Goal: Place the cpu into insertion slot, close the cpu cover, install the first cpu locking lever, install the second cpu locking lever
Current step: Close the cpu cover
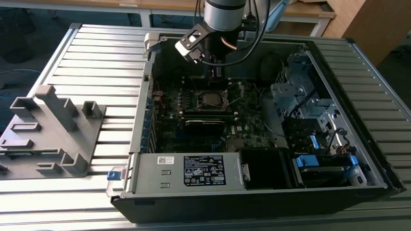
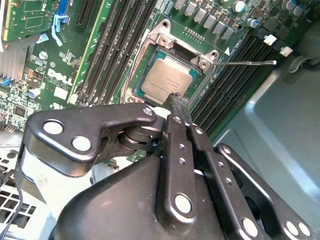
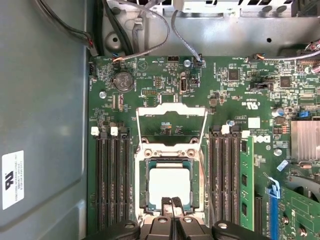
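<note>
We see the cpu (image 3: 170,184) seated in the insertion slot (image 3: 169,163). The cpu cover (image 3: 171,107) is swung open and lies just beside the slot. The gripper (image 3: 171,201) hangs over the chip's edge with its fingers (image 3: 165,202) pressed together. In the exterior view the arm reaches into the open computer case (image 1: 224,211) on the slatted surface (image 1: 96,53).

Unable to inspect the cpu (image 3: 170,185) edge beneath the gripper (image 3: 172,202) in the first wrist view. Unable to trace the arm (image 1: 224,12) past the exterior view's upper edge.
</note>
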`<state>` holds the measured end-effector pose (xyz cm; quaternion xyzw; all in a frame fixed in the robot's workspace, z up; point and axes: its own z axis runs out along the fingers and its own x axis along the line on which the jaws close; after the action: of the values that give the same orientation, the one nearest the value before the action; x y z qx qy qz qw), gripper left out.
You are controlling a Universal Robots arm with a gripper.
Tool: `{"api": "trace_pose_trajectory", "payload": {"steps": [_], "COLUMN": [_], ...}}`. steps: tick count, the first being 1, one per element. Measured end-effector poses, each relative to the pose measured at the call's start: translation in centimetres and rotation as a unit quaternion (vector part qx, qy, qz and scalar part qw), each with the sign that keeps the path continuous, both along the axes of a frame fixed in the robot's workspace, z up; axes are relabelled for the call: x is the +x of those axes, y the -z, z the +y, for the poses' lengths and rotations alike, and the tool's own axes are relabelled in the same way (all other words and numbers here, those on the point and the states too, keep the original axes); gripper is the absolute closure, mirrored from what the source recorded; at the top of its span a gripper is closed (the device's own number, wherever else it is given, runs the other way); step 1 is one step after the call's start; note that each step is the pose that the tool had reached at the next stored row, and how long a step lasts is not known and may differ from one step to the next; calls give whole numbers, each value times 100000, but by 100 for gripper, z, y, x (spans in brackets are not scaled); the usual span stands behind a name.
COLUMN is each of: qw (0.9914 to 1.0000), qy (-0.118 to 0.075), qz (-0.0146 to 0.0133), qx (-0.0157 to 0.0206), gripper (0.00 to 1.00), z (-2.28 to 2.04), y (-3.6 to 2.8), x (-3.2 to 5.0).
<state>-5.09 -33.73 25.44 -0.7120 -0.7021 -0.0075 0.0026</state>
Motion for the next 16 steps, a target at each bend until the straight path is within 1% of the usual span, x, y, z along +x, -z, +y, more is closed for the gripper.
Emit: {"api": "trace_pose_trajectory", "payload": {"steps": [8, 13, 16], "qw": [100000, 100000, 100000], "qy": [0, -4, -2], "qz": [2, -31, -40], "qx": [34, 67, 83], "gripper": [89, 89, 89], "z": [0, 0, 0], "y": [-6, -58, -60], "x": [0, 0, 0]}}
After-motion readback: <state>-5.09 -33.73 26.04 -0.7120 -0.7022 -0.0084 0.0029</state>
